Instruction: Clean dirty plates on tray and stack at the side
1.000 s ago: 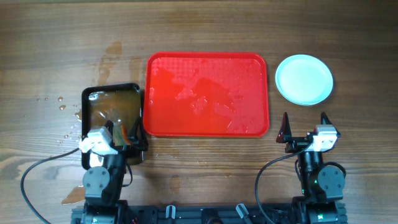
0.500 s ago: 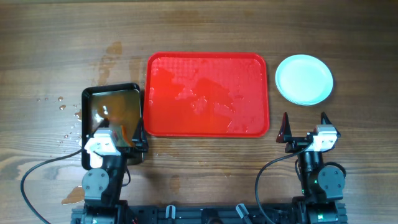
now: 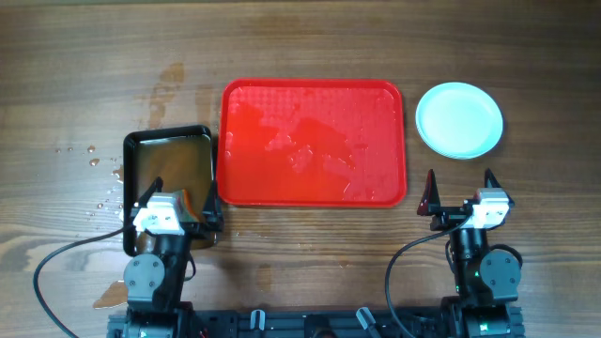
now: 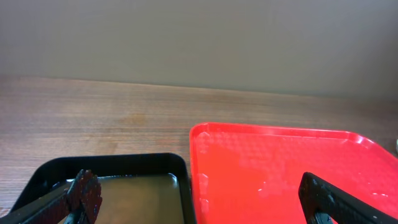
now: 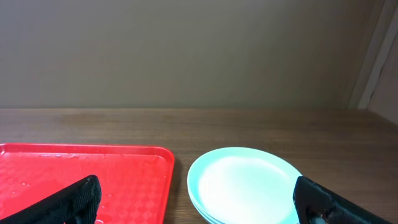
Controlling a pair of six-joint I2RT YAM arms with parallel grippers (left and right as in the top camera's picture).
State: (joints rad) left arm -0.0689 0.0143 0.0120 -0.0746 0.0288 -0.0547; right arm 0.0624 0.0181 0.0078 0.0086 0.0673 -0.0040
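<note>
Bright, even lighting is recorded overhead, white glare is noted on the wet tray [image 3: 315, 141], and wrist-view backgrounds are rendered soft.

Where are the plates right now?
In the overhead view, the plates sit stacked on the robot's right side, just right of the tray, not touching it.

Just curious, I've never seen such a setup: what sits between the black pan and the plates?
The red tray, wet and with nothing on it, lies between the pan and the stacked plates; the overhead view shows this.
</note>
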